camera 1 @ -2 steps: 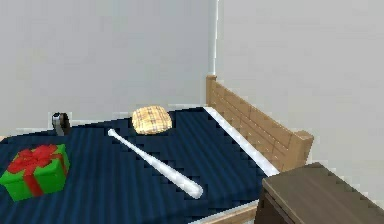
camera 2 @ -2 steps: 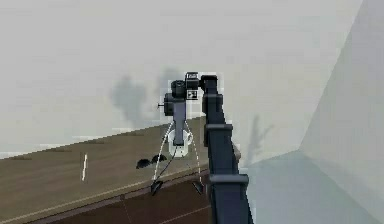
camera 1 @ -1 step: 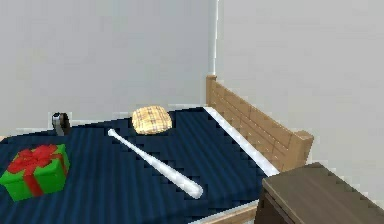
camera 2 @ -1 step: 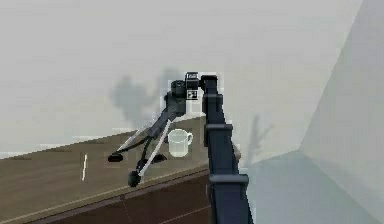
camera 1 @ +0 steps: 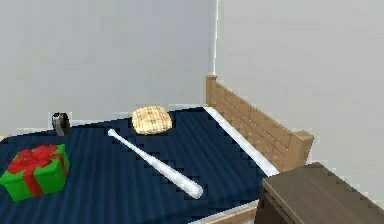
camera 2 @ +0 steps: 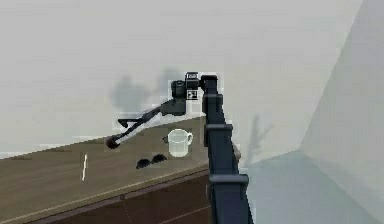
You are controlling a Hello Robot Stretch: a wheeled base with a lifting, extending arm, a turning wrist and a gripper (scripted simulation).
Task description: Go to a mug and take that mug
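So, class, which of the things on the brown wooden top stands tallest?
The pale handled mug; the thin white stick lies flat, and the small dark lumps sit low.

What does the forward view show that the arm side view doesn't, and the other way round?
Forward view: a blue bed bearing a green gift box, a white bat and a tan cushion. Arm side view: the dark arm, its fingers, and a pale mug on a wooden top. Shared: pale walls and dark wooden furniture, possibly the same piece.
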